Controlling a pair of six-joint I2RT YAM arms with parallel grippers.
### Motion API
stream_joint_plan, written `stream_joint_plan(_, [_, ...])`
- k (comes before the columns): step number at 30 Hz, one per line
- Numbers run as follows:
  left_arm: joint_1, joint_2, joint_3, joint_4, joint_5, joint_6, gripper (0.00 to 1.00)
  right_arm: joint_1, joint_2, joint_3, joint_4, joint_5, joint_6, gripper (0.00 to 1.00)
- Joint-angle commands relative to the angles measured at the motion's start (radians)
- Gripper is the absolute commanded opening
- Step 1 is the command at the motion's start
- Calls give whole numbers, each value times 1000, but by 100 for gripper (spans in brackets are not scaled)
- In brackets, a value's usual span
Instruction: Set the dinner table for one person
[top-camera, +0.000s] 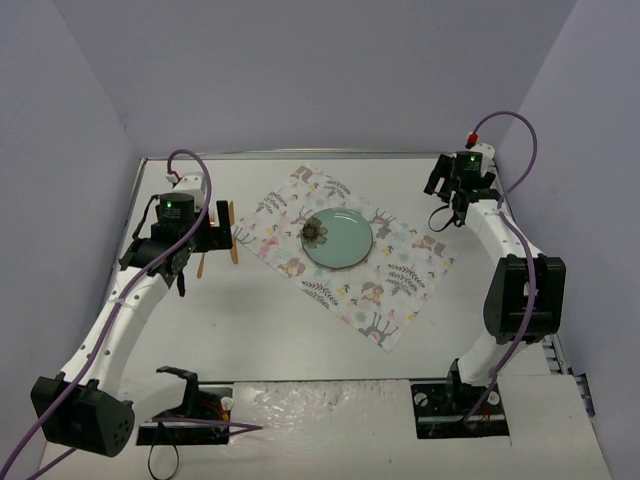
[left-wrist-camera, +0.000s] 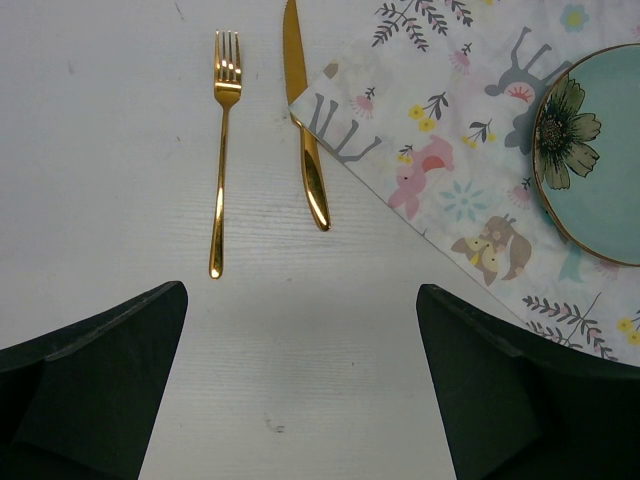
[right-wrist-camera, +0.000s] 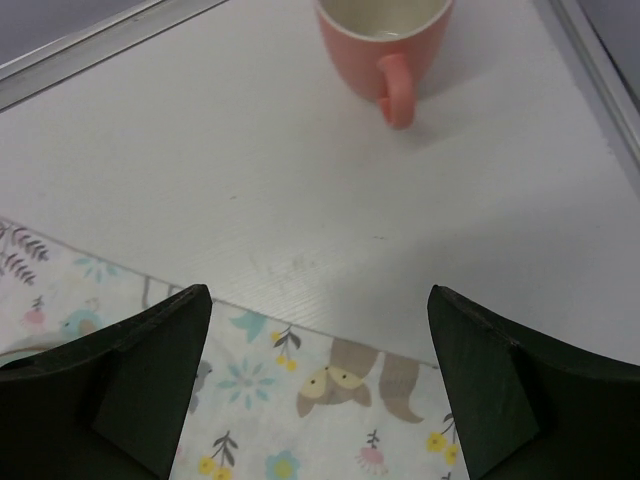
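On the white dinner table (top-camera: 260, 320) lies a floral placemat (top-camera: 345, 250), turned like a diamond, with a teal plate (top-camera: 337, 238) on it. A gold fork (left-wrist-camera: 222, 150) and a gold knife (left-wrist-camera: 305, 130) lie side by side left of the mat; the mat's corner lies over the middle of the knife. My left gripper (left-wrist-camera: 300, 370) hovers open just short of their handles, holding nothing. A pink mug (right-wrist-camera: 385, 40) stands upright near the table's far right corner, handle towards me. My right gripper (right-wrist-camera: 320, 380) is open and empty above the mat's edge, a short way back from the mug.
A metal rim (right-wrist-camera: 100, 45) runs along the table's far and right edges close to the mug. Grey walls enclose the table on three sides. The plate carries a dark flower print (left-wrist-camera: 565, 130) at its left edge.
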Motion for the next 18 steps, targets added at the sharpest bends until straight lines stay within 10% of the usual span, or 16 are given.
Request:
stream_joint_plan(1, [9,-7,22,52,5,-5,97,-41,79,99,-7,63,-91,84])
stream_joint_plan(18, [11,19,19,45,-14,-2,97,-116,404,413,43,-25,-203,66])
